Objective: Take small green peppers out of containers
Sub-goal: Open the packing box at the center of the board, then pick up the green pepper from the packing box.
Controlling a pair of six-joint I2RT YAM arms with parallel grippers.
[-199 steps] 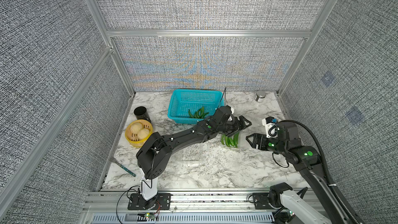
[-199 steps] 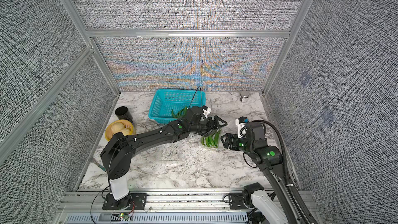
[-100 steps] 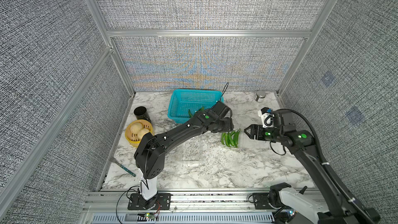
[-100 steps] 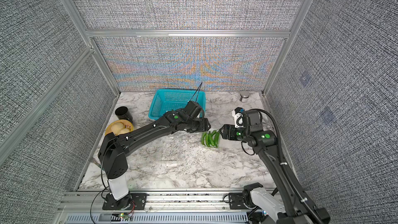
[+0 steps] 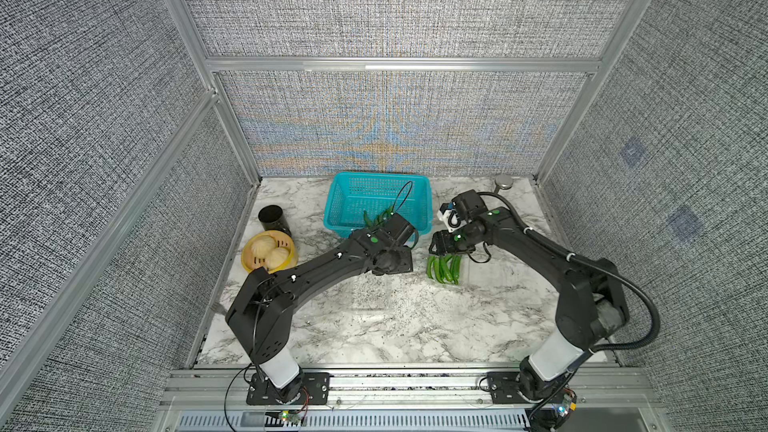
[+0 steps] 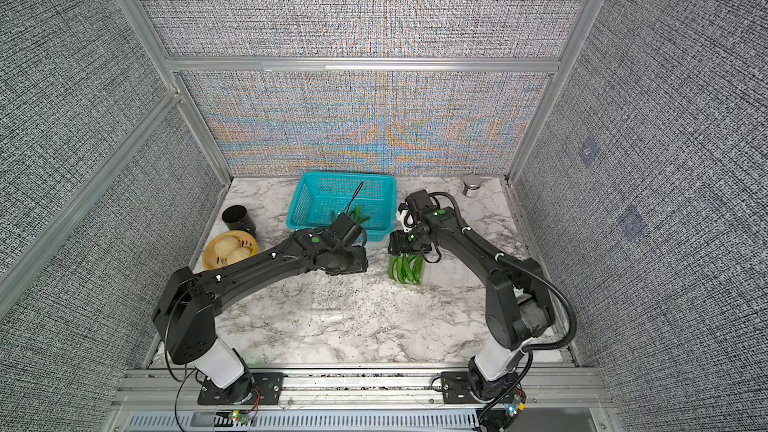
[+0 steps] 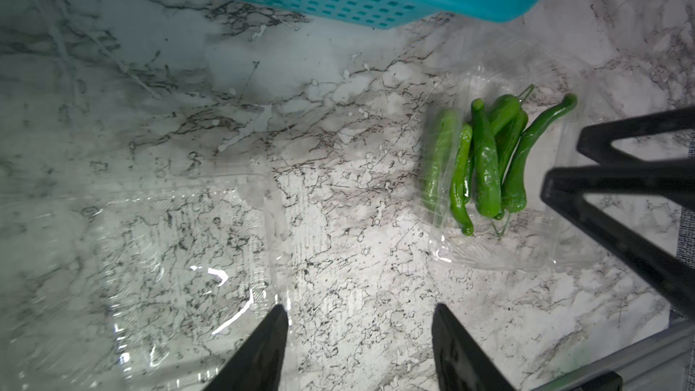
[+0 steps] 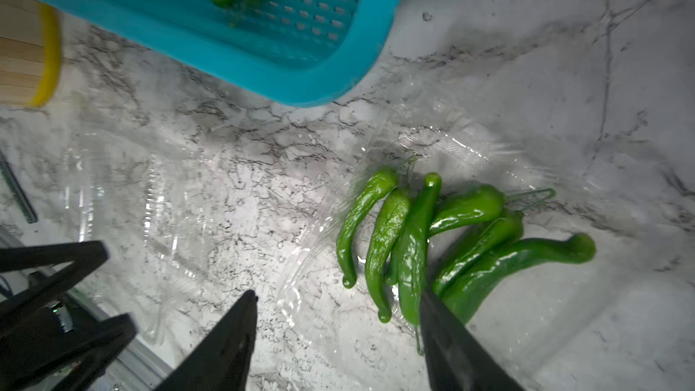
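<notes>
since a second ago our left gripper (image 7: pixel 359 308) backs off to nine o'clock of the small green peppers (image 8: pixel 413 238), fingers apart and empty, we think to clear room; our right gripper (image 8: pixel 337 294) comes over their twelve o'clock end, jaws moderately spread, one finger (image 8: pixel 447 332) at the heap, which lies in its clear container (image 8: pixel 470 148).

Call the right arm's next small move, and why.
Probably shift the right tool sideways over the small green peppers, then lower it. Its jaws stand open, but their gap sits mostly beside the pile in the clear container, so closing here would likely catch few or none.
</notes>
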